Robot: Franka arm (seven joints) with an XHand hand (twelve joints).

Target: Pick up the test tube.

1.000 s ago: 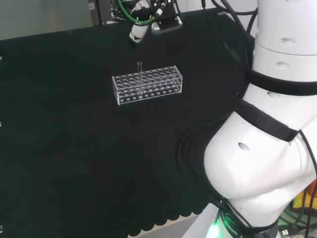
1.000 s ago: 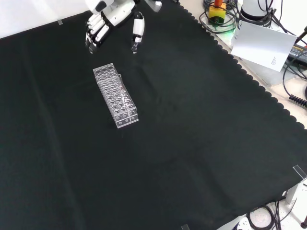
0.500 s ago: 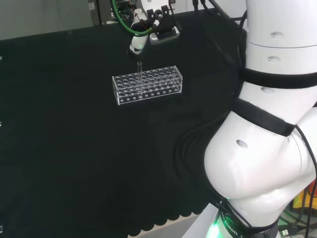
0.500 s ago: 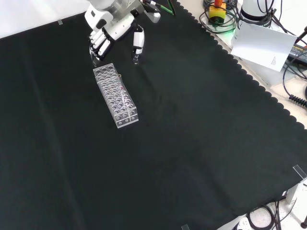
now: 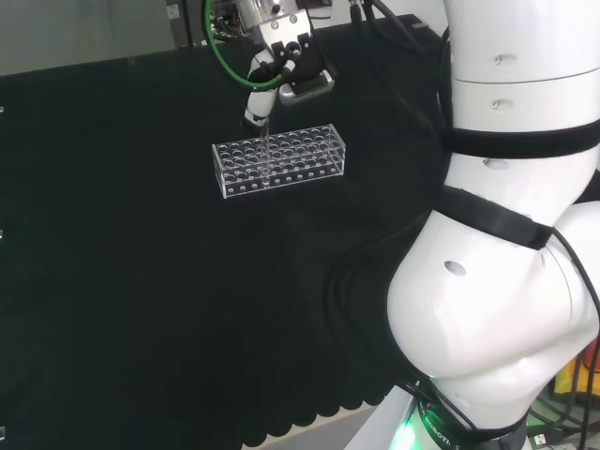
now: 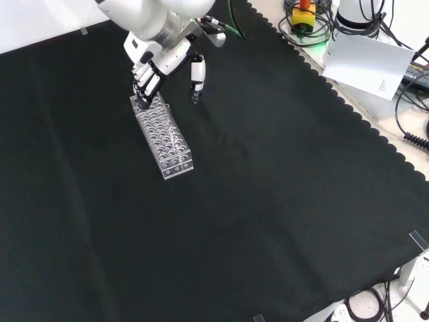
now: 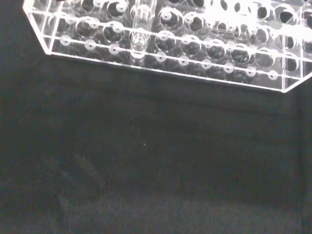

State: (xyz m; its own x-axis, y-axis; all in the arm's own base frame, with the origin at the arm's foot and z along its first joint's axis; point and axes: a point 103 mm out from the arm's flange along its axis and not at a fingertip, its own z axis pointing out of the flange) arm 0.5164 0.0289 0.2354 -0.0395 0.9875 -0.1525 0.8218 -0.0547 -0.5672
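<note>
A clear plastic rack [image 5: 300, 157] with several holes lies on the black cloth. One clear test tube [image 5: 266, 157] stands upright in it, toward its left end in the head view. The wrist view looks past the tube [image 7: 141, 27], upright in the rack [image 7: 219, 56], close by. My hand [image 5: 274, 66] hangs just above and behind the tube, fingertips pointing down near the tube's top. In the front view the hand [image 6: 157, 57] is over the far end of the rack [image 6: 164, 137], its fingers [image 6: 144, 86] relaxed and the thumb spread apart from them. It holds nothing.
The arm's white links [image 5: 506, 281] take up the right of the head view. In the front view, cables and a white sheet [image 6: 365, 60] lie beyond the cloth's scalloped edge at the upper right. Bare black cloth surrounds the rack.
The hand has come down and toward the rack; its fingertips, earlier well clear of the rack's far end, now hang right over it by the tube. Rack and tube have not moved.
</note>
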